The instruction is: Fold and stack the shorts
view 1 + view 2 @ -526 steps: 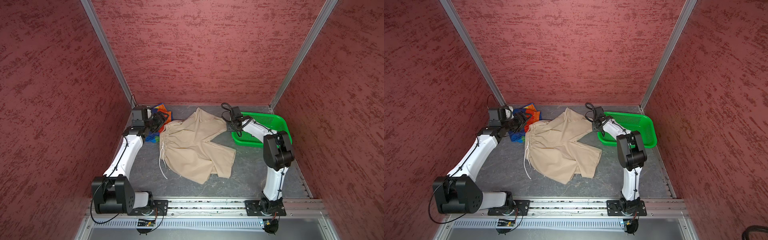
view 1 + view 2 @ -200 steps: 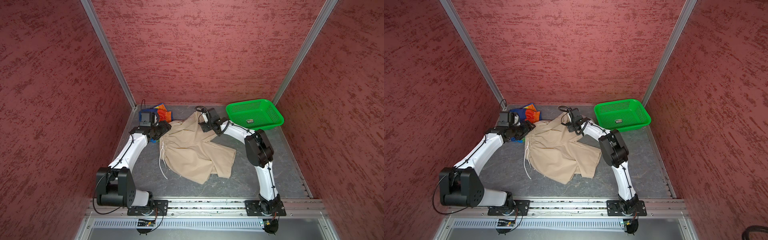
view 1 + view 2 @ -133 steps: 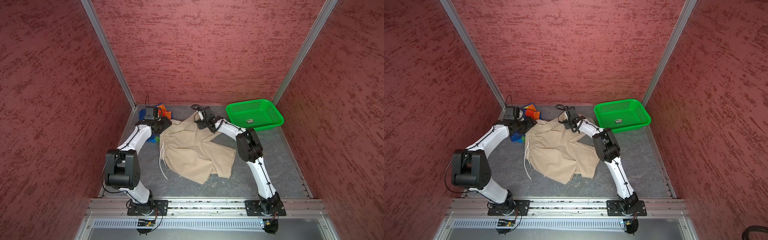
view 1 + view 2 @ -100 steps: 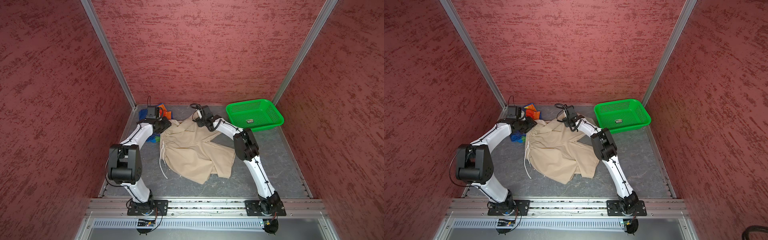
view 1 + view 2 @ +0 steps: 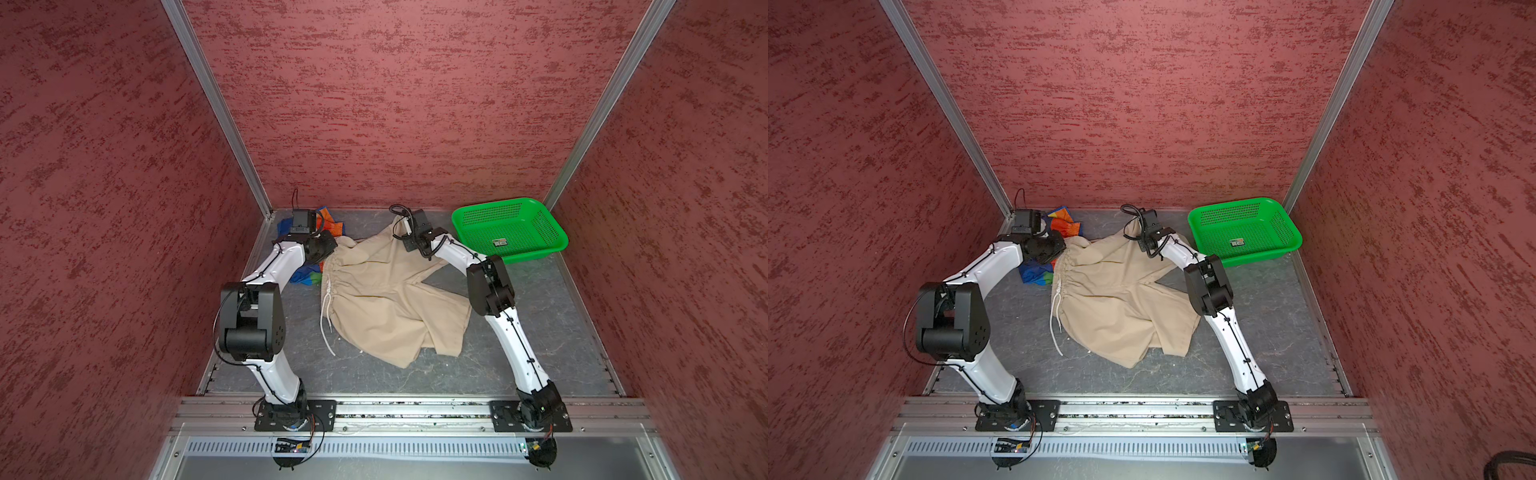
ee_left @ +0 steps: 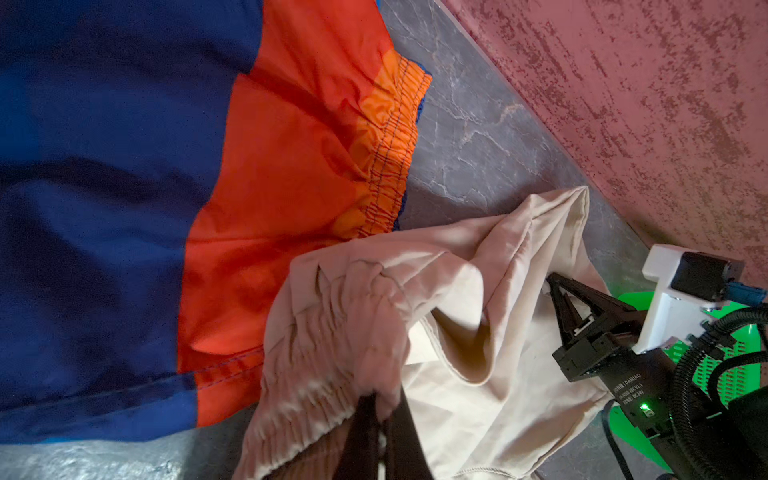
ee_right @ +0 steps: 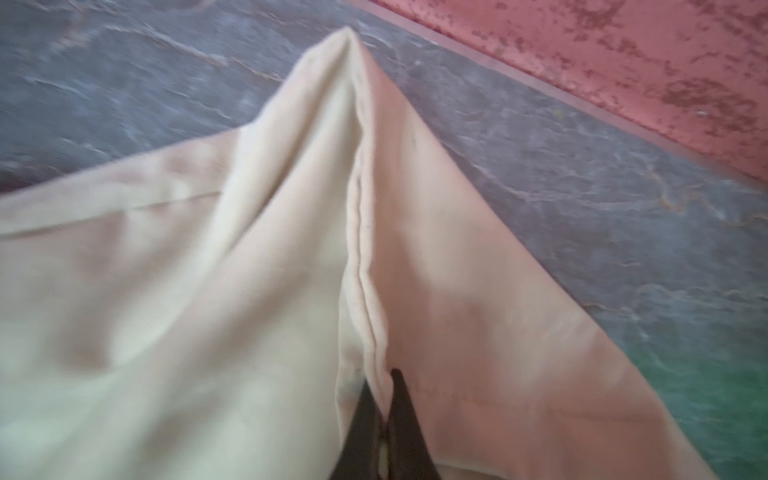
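Beige shorts [image 5: 386, 299] lie spread mid-surface [image 5: 540, 332] in both top views, waistband toward the left arm [image 5: 282, 266] and legs toward the right arm [image 5: 457, 253]. Each arm reaches one end of the far edge, so that edge runs across between them. The striped shorts [image 5: 1065, 222] sit bunched in the far left corner, and the green basket [image 5: 1254, 257] stands far right. From the left wrist, the left claw [image 6: 380, 415] is clenched on the gathered waistband. From the right wrist, which is blurred, the right claw [image 7: 384, 386] appears clamped on a hem fold.

beige shorts [image 5: 386, 303] spread, rainbow pr [image 5: 332, 227] – crumpled beside
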Robot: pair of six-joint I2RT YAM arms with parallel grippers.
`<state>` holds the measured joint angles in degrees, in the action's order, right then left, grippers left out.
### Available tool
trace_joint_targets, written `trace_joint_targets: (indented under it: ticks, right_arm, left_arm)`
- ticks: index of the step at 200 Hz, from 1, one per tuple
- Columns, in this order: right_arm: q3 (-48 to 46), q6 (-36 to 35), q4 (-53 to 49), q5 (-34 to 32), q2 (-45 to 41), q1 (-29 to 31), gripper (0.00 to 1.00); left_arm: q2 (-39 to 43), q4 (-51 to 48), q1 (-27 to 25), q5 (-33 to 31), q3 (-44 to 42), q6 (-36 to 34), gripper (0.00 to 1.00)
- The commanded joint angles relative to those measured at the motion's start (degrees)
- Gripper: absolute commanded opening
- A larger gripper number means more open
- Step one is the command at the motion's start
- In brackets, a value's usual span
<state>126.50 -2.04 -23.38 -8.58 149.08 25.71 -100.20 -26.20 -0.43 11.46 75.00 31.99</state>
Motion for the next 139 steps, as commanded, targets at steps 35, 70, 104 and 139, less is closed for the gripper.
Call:
trace_joint_targets:
  ticks: [35, 70, 104, 139]
  right_arm:
    - [1.9, 2.9, 1.5, -0.1, -6.0, -5.4, 0.0]
    - [10.3, 3.0, -0.1, -3.0, -4.0, -8.8, 0.1]
    - [17.2, 1.6, -3.1, -4.2, -1.4, -9.1, 0.57]
    - [11.9, 3.9, -4.8, -1.3, -8.4, -8.6, 0.65]
  left_arm:
    - [0.4, 0.1, 4.2, -1.3, -0.6, -1.5, 0.0]
    - [-0.5, 1.0, 6.0, -1.2, 0.2, -1.2, 0.0]
    - [-1.9, 0.6, 6.5, -1.0, 3.1, -0.1, 0.18]
    - [2.1, -0.3, 6.5, 0.6, 4.9, 1.1, 0.65]
